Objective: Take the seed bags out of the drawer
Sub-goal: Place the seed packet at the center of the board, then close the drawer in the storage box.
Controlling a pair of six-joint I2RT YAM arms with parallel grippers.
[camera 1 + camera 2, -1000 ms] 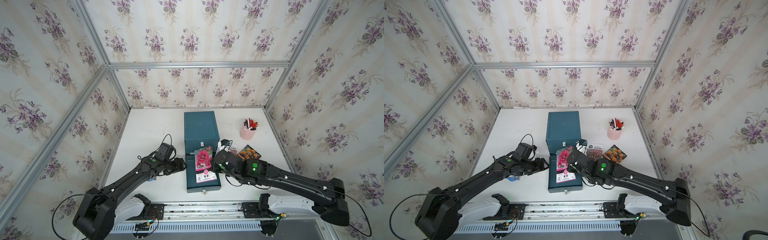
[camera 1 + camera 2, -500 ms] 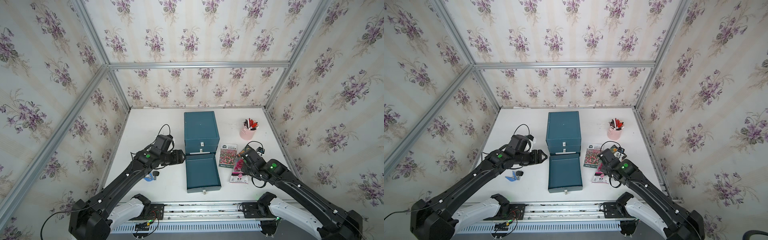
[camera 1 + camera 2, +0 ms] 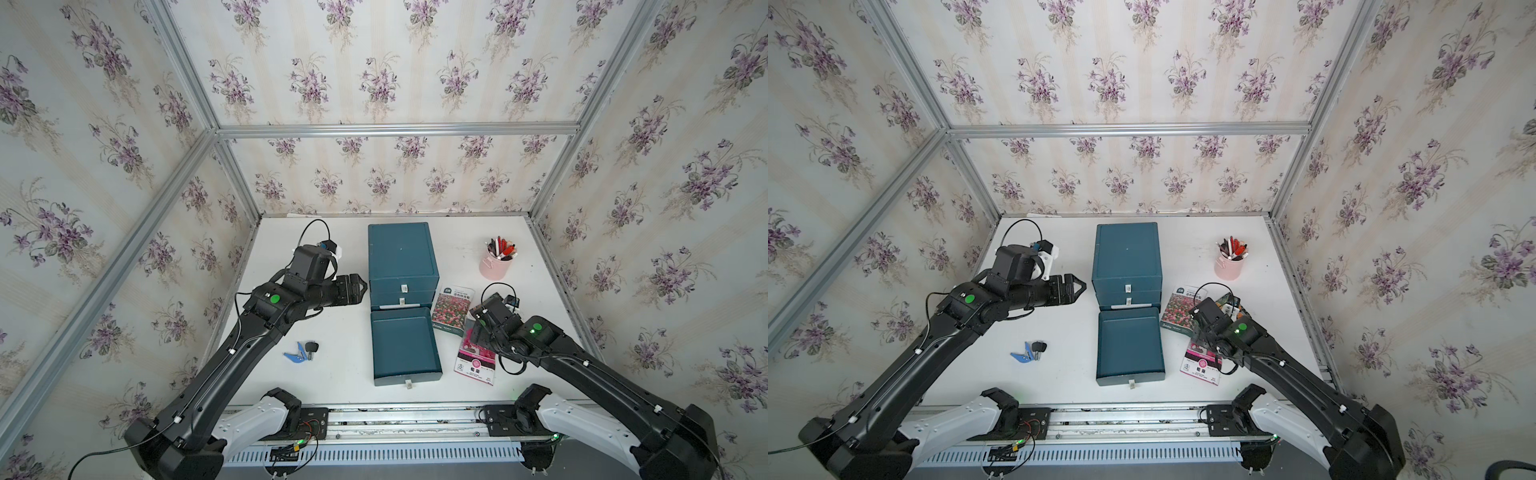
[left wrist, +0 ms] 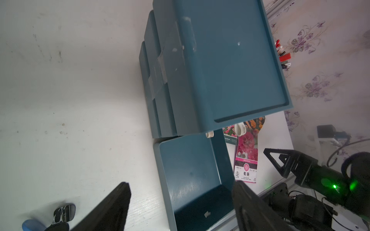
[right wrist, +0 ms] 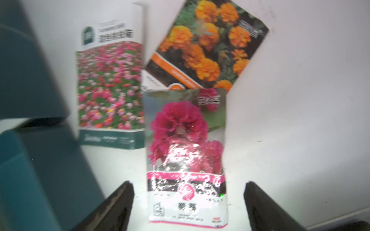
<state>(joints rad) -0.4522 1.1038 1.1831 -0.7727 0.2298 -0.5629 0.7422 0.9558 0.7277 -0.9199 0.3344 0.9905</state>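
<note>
Right wrist view: the right pincer (image 5: 188,186) stands spread wide, pinching nothing. The glossy flat packet of big pink blooms above a white label (image 5: 186,150) lies on the white tabletop (image 5: 300,120) between its fingers. Ahead lie the glossy packet picturing a pink-red flower field (image 5: 110,86) and the tilted orange-marigold packet (image 5: 208,46).

Left wrist view: the left pincer (image 4: 181,185) is likewise spread and holds nothing. Between its fingertips shows the pulled-out dark teal plastic drawer (image 4: 190,170); ahead stands the matching teal chest of drawers (image 4: 220,60).

In both top views all three packets lie outside the drawer, on its side away from the left pincer, under and just beside the right pincer. A pink cup of pens (image 3: 496,264) stands well ahead of the right pincer. Blue-tagged keys (image 3: 301,351) lie behind the left pincer, off to one side.
</note>
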